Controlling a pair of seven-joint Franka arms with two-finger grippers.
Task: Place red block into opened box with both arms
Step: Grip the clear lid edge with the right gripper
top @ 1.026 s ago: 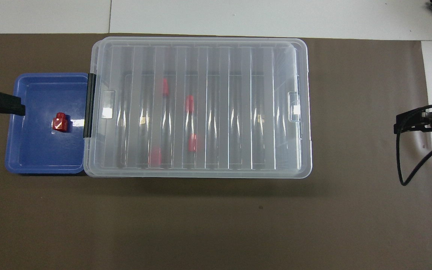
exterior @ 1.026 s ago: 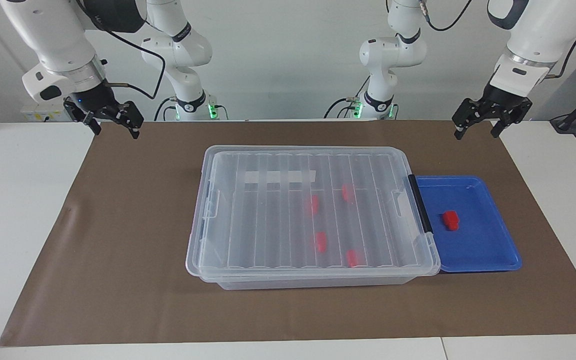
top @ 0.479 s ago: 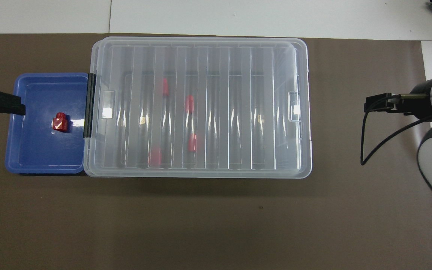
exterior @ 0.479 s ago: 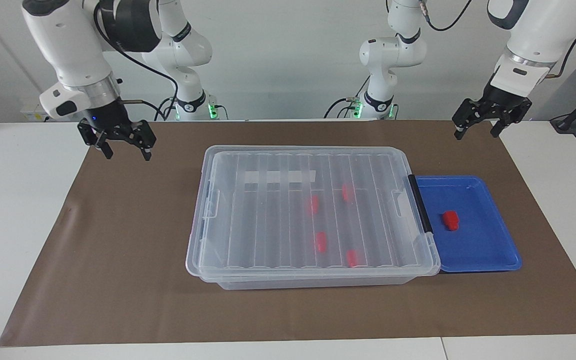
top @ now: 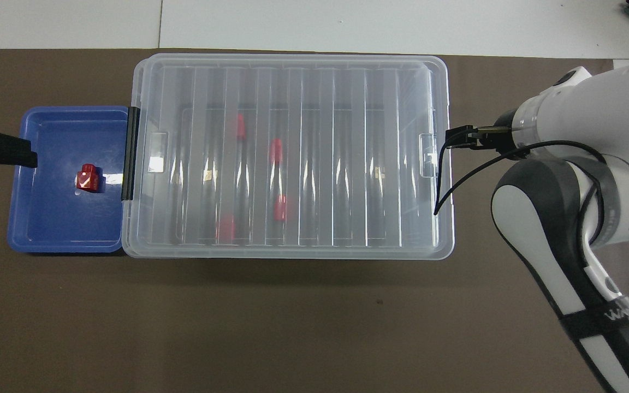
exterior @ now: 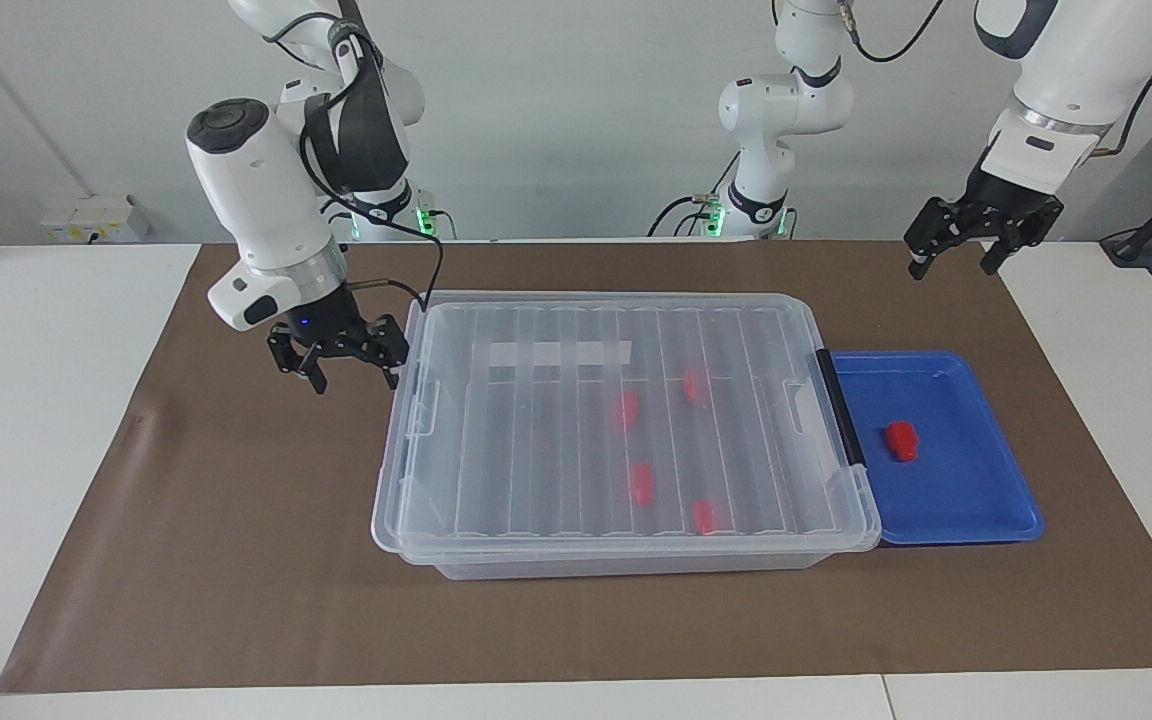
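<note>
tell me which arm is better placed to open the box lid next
Right. Its open hand hangs right beside the box at the lid tab, while the left hand hangs open over the mat near the blue tray.

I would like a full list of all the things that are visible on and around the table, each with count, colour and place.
box: one, clear, middle of the brown mat, ribbed lid closed on it.
red blocks in the box: four, red, seen through the lid.
red block: one, red, in the blue tray.
blue tray: one, blue, beside the box at the left arm's end.
black clip handle: one, black, on the box end next to the tray.
brown mat: one, brown, covering the white table.
slim white arms: two, white, at the table edge nearest the robots.
right gripper: black, open, beside the box end.
left gripper: black, open, over the mat near the tray.
</note>
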